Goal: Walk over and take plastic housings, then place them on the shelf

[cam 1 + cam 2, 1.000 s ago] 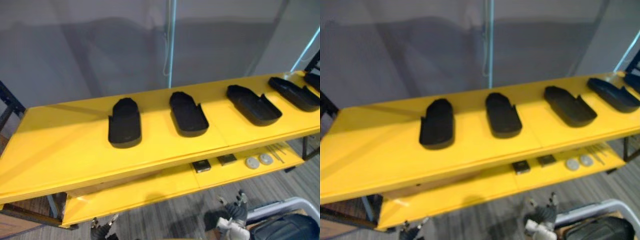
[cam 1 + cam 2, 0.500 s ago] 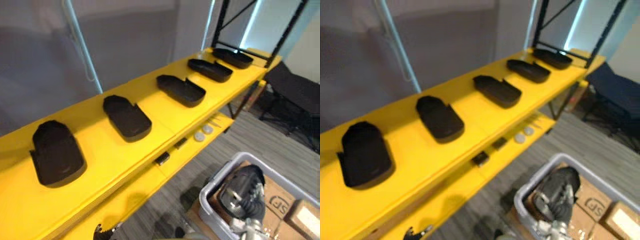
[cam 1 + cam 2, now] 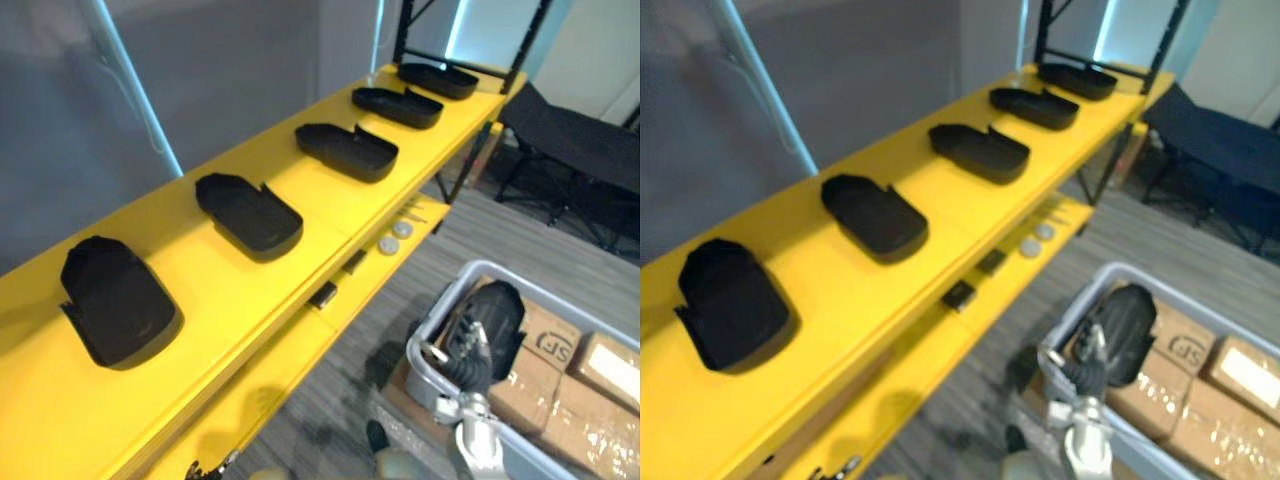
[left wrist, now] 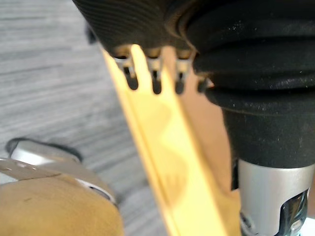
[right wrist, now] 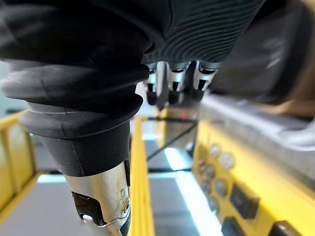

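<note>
Several black plastic housings lie in a row along the yellow shelf top (image 3: 300,260): the nearest (image 3: 120,300), a second (image 3: 250,212), a third (image 3: 345,152), and more further off. Another black housing (image 3: 495,315) lies in the grey bin (image 3: 447,300) on the floor at lower right. My right hand (image 3: 465,350) hangs by the bin's near rim, fingers (image 5: 170,86) relaxed and holding nothing, with that housing (image 5: 266,49) just past them. My left hand (image 4: 155,78) hangs open beside the shelf's lower edge, holding nothing.
The lower yellow shelf carries several white discs (image 3: 395,237) and small black blocks (image 3: 323,295). Cardboard boxes (image 3: 545,360) fill the bin beside the housing. A black folding cot (image 3: 580,150) stands beyond the rack's black posts (image 3: 525,45). Grey striped floor lies between shelf and bin.
The whole picture has swung right: the camera moved. The grey bin with its housing now shows larger and closer, with my right hand by its rim. The shelf housings have not moved.
</note>
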{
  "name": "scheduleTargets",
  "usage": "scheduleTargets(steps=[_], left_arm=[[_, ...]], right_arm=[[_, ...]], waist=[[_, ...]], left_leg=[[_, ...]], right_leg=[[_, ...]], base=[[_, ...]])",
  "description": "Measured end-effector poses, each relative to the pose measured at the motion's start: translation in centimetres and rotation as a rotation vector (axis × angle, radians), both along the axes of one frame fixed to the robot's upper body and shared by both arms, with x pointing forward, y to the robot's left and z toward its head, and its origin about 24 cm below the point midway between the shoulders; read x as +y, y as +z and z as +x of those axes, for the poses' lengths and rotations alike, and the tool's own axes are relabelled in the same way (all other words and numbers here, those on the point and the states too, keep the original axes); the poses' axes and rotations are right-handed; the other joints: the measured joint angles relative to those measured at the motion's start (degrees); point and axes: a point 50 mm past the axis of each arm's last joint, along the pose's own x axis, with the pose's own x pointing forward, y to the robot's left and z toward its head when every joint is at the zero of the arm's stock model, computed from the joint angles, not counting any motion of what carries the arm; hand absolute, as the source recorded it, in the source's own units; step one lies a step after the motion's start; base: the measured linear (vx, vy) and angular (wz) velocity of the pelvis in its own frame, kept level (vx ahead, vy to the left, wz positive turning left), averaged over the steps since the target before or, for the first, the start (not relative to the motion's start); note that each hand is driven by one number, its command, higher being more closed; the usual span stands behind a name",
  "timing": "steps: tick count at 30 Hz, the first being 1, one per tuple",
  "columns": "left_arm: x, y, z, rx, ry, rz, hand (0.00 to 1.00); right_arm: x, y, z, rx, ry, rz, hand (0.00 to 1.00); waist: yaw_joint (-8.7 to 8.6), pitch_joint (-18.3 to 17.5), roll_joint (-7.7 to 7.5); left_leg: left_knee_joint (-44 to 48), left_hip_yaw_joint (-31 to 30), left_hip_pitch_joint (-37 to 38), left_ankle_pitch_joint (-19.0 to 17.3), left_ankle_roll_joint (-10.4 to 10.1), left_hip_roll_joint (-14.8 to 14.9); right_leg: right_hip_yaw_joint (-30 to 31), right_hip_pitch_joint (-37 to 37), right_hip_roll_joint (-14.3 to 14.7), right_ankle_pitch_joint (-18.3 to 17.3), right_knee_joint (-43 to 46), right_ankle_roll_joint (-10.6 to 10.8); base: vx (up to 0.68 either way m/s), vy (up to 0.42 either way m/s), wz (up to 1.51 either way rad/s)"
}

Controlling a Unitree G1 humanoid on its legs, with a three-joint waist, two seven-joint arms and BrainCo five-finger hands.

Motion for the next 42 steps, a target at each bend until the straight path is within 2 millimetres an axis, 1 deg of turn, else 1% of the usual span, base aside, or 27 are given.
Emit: scheduleTargets(steps=[2,3,6,8,9,11,12,13,14,16,17,18,19,21,22,23,24,26,27,29,30,31,33,34,38,41,42], left_arm=[[0.2,0.1,0.0,-0.002,0.0,0.011,0.0],[0.2,0.1,0.1,-0.005,0.008,0.008,0.0],[0.4,0.0,0.0,0.006,0.007,0.004,0.0],[1.3,0.0,-0.8,0.034,0.036,0.015,0.0],[2.1,0.1,-1.1,0.047,0.061,0.029,0.0],[1.7,-0.3,-2.1,0.089,0.082,0.008,0.0],[1.8,-0.4,-3.3,0.127,0.098,0.001,0.0],[1.8,-0.4,-3.6,0.135,0.102,0.001,0.0],[2.8,-0.3,-4.0,0.148,0.101,0.026,0.0],[4.2,0.0,-5.0,0.171,0.134,0.049,0.0],[4.7,0.0,-6.0,0.171,0.255,0.03,0.0],[4.5,-0.1,-6.5,0.174,0.33,0.005,0.0],[3.7,-0.4,-7.3,0.185,0.46,-0.048,0.0],[-0.2,-1.4,-7.4,0.212,0.539,-0.174,0.0],[-1.9,-1.6,-7.4,0.212,0.566,-0.224,0.0],[-1.9,-1.6,-7.5,0.218,0.521,-0.217,0.0],[-2.0,-1.6,-7.6,0.226,0.491,-0.214,0.0],[-2.7,-1.5,-8.0,0.224,0.44,-0.198,0.0],[-2.6,-1.5,-7.9,0.218,0.431,-0.192,0.0],[-2.1,-1.5,-7.4,0.198,0.383,-0.186,0.0],[-1.7,-1.4,-6.8,0.18,0.355,-0.183,0.0],[-1.3,-1.4,-6.4,0.168,0.331,-0.176,0.0],[-0.3,-1.1,-4.6,0.137,0.178,-0.112,0.0],[-0.1,-0.9,-3.8,0.119,0.135,-0.094,0.0],[0.1,0.6,3.0,-0.097,-0.034,-0.037,0.0],[-1.2,2.0,6.6,-0.247,-0.088,-0.049,0.0],[-1.5,2.2,7.0,-0.265,-0.098,-0.05,0.0]], right_arm=[[0.6,-0.1,-0.7,0.001,0.031,0.015,0.0],[1.3,-0.1,-0.9,0.001,0.051,0.03,0.0],[2.6,0.4,-0.2,-0.053,0.084,0.049,0.0],[4.0,1.0,1.6,-0.113,0.136,0.028,0.0],[4.4,1.2,3.0,-0.133,0.135,0.008,0.0],[4.4,2.0,4.7,-0.175,0.102,-0.007,0.0],[4.0,2.5,5.5,-0.197,0.082,-0.026,0.0],[4.1,2.9,5.9,-0.213,0.078,-0.023,0.0],[4.3,3.1,6.1,-0.213,0.067,-0.016,0.0],[4.7,2.3,5.7,-0.154,0.079,-0.013,0.0],[5.1,1.8,5.3,-0.117,0.098,-0.012,0.0],[5.1,1.5,5.1,-0.097,0.104,-0.015,0.0],[5.0,1.2,5.1,-0.067,0.122,-0.027,0.0],[3.8,1.0,5.1,-0.042,0.128,-0.059,0.0],[2.2,0.1,4.0,0.017,0.083,-0.08,0.0],[0.7,-0.7,2.8,0.074,0.036,-0.104,0.0],[0.1,-1.0,2.2,0.097,0.013,-0.111,0.0],[-1.2,-1.1,1.3,0.111,-0.058,-0.101,0.0],[-1.4,-1.0,1.2,0.107,-0.07,-0.101,0.0],[-2.2,-0.9,1.1,0.106,-0.14,-0.122,0.0],[-2.6,-0.9,1.3,0.105,-0.171,-0.128,0.0],[-2.7,-0.8,1.5,0.1,-0.19,-0.129,0.0],[-3.2,-0.4,3.0,0.067,-0.241,-0.12,0.0],[-3.5,-0.1,3.4,0.053,-0.257,-0.113,0.0],[-4.5,0.9,6.3,0.017,-0.308,-0.076,0.0],[-5.1,0.8,8.5,0.049,-0.366,-0.018,0.0],[-5.3,0.8,9.0,0.056,-0.384,-0.011,0.0]], waist=[[-0.08,0.0,0.27],[0.06,-0.1,0.39],[1.09,-0.6,-0.01],[2.21,-1.5,-1.27],[2.42,-2.0,-2.0],[5.02,-2.3,0.4],[5.12,-2.8,2.67],[4.94,-2.6,1.99],[4.66,-1.9,0.39],[4.91,-2.4,-1.04],[4.79,-2.8,-1.82],[4.93,-3.3,-1.87],[5.7,-3.7,-1.46],[4.15,-2.3,0.92],[3.16,-2.2,1.01],[2.9,-2.2,1.68],[2.57,-2.2,2.11],[1.93,-2.5,2.88],[2.0,-2.5,2.91],[1.97,-2.6,3.08],[2.14,-2.3,2.68],[2.17,-1.9,2.03],[2.92,-0.3,0.37],[3.04,0.1,-0.26],[3.26,2.2,0.81],[3.69,4.0,0.99],[3.78,4.5,0.89]], left_leg=[[0.0,0.8,0.0,0.1,0.6,0.6],[-0.3,1.0,0.0,0.7,0.4,2.3],[-0.9,0.5,-0.1,1.9,-1.0,5.1],[0.3,0.5,-1.4,2.4,-2.0,7.4],[2.0,-0.7,-3.0,2.6,-2.6,8.8],[0.3,-2.4,-3.0,4.6,-3.2,11.8],[-2.9,-2.6,-1.7,6.4,-5.2,14.4],[-4.1,-2.0,-1.0,7.1,-6.4,14.0],[-4.7,-1.3,-0.1,7.2,-7.1,13.6],[-4.0,-0.3,-0.1,7.6,-9.2,15.3],[-3.8,0.4,0.0,8.0,-11.2,16.6],[-4.0,0.8,-0.1,8.5,-12.0,17.6],[-4.7,2.7,-0.1,9.7,-11.6,19.0],[-6.6,3.2,0.0,12.6,-8.5,19.7],[-8.2,2.9,-0.1,16.8,-7.9,18.5],[-7.9,2.8,-0.4,19.7,-6.9,17.9],[-7.8,2.7,-0.5,20.1,-6.1,17.6],[-8.6,0.4,-1.4,17.9,-7.5,11.8],[-9.4,-0.1,-1.9,17.4,-7.8,10.4],[-15.8,0.1,-1.8,15.2,-7.7,7.9],[-17.7,0.6,-1.6,15.3,-8.5,7.0],[-18.2,1.1,-1.6,15.4,-8.0,6.2],[-16.8,3.7,-2.3,15.0,-7.3,4.2],[-16.2,4.2,-2.3,14.9,-7.1,3.9],[-12.7,2.5,-4.8,13.1,-6.6,3.4],[-11.1,0.4,-6.9,12.5,-6.3,3.3],[-10.5,-0.1,-7.4,12.2,-6.2,3.3]], right_leg=[[-2.4,-0.4,-0.4,-1.2,1.0,-2.1],[-5.5,-2.3,-0.5,-4.6,9.2,-4.4],[-8.7,-2.5,-3.0,-9.8,22.1,-5.7],[-9.8,-1.9,-7.1,-9.1,27.6,-7.8],[-11.0,-2.2,-5.6,-7.5,26.2,-7.0],[-12.7,-3.7,-2.1,-4.4,24.8,-11.1],[-12.5,-3.8,-0.4,-4.2,24.0,-11.4],[-12.3,-4.8,-1.7,-6.7,27.1,-11.9],[-11.9,-5.8,-5.0,-10.2,32.7,-10.6],[-13.1,-5.1,-8.1,-10.9,34.2,-9.9],[-15.3,-4.1,-8.8,-11.5,31.5,-3.4],[-17.3,-3.7,-8.0,-14.0,29.9,-0.5],[-19.4,-2.8,-6.8,-17.7,25.0,1.9],[-21.0,-1.4,-4.9,-18.3,20.6,1.3],[-21.3,-1.4,-5.3,-18.2,20.0,1.2],[-21.5,0.0,-5.9,-17.9,17.9,0.7],[-21.6,1.1,-6.0,-17.5,16.1,0.6],[-21.3,3.5,-6.3,-14.0,8.1,1.3],[-20.9,3.5,-6.0,-12.9,6.4,1.3],[-20.3,2.6,-4.7,-8.9,0.9,1.4],[-19.7,1.9,-5.1,-7.3,-0.3,1.6],[-19.6,2.0,-5.2,-6.3,-1.7,2.0],[-18.0,2.8,-6.5,-0.4,-7.5,2.1],[-17.5,3.0,-6.7,0.8,-8.4,2.4],[-17.2,2.2,-7.2,2.4,-9.3,2.3],[-17.3,1.1,-7.1,3.1,-9.3,2.2],[-17.5,1.1,-7.1,3.2,-9.3,2.2]], base=[[-0.06,-0.002,-0.18],[-0.02,-0.028,-0.05],[0.03,-0.085,0.02],[0.07,-0.225,-0.24],[0.07,-0.245,-0.4],[0.02,-0.251,-0.75],[0.02,-0.238,-0.65],[0.02,-0.258,-0.23],[0.0,-0.262,0.0],[-0.01,-0.301,-0.05],[0.03,-0.271,-0.29],[0.07,-0.364,-0.84],[0.08,-0.417,-1.06],[0.03,-0.383,-0.49],[-0.05,-0.322,0.26],[-0.04,-0.25,0.23],[-0.05,-0.144,0.13],[-0.09,0.008,-0.11],[-0.11,0.04,-0.38],[-0.08,0.09,-0.36],[-0.08,0.117,-0.27],[-0.07,0.118,-0.4],[-0.04,0.124,-0.54],[-0.02,0.088,-0.4],[-0.03,0.024,-0.09],[-0.06,-0.018,0.03],[-0.08,-0.017,0.06]])
